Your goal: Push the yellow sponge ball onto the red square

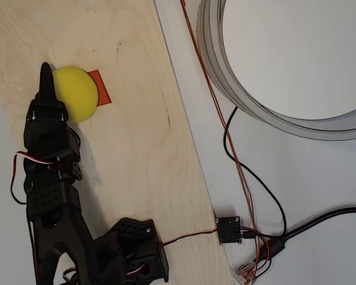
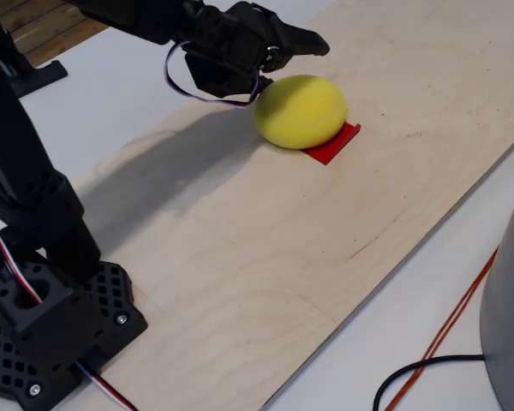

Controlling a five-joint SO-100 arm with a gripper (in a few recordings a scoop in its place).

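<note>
The yellow sponge ball [image 1: 77,94] rests on the wooden board and covers most of the red square [image 1: 101,88], of which only the right edge pokes out from under it. In the fixed view the ball [image 2: 301,111] sits on the square's [image 2: 335,143] far part, leaving a red strip bare at the front right. My black gripper [image 1: 46,76] lies against the ball's left side, fingers apart and pointing up the picture, with nothing between them. In the fixed view the gripper [image 2: 313,46] hovers just above and behind the ball.
The wooden board [image 1: 136,148] lies on a white table. A large grey round rim [image 1: 237,95] stands at the upper right. Black and orange cables [image 1: 249,178] and a small circuit board [image 1: 229,230] lie right of the board. The arm's base [image 1: 130,249] stands at the board's near edge.
</note>
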